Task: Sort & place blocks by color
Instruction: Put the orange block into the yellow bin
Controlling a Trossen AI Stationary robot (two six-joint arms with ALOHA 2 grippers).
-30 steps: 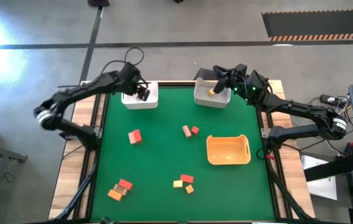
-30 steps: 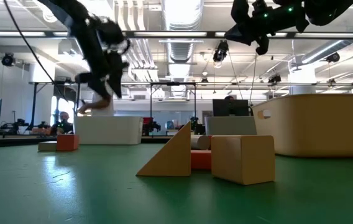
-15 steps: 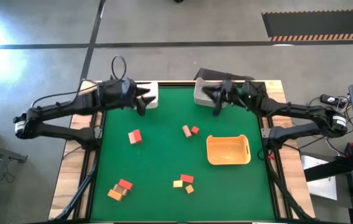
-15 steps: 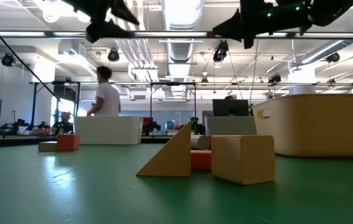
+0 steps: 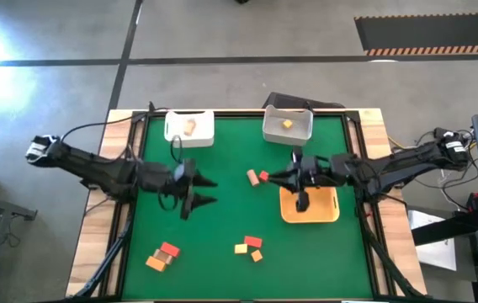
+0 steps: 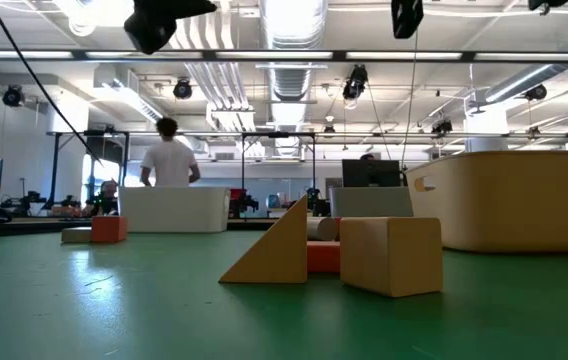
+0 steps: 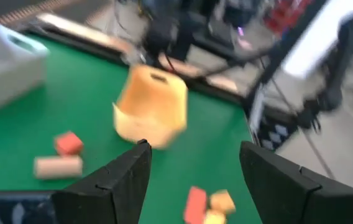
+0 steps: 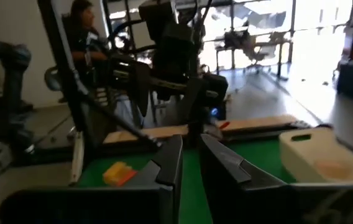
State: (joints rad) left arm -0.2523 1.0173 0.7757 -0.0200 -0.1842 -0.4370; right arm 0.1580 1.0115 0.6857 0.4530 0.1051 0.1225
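Note:
Small blocks lie on the green mat: a tan bar [image 5: 252,176] beside a red one [image 5: 263,176], and two mixed clusters of three. One tan block [image 5: 190,126] sits in the left white bin, one orange block [image 5: 288,124] in the right bin. My left gripper [image 5: 206,191] hovers open over the mat's left half and points right; whatever lies under it is hidden. My right gripper [image 5: 283,178] hangs by the orange tray's [image 5: 323,206] far-left corner, its fingers [image 8: 169,163] nearly together. The low view shows a tan wedge [image 6: 274,250] and cube [image 6: 389,255] close up.
The two white bins [image 5: 176,133] [image 5: 273,130] stand along the far edge. The orange tray lies right of centre, under my right arm. In the low view both grippers hang high above the mat. A person [image 6: 169,160] stands in the room beyond the table.
Both arms have drawn back from the far bins toward the middle of the table. My left gripper left the left bin, where a tan block now shows, and swung near and right. My right gripper left the right bin and came down beside the tray.

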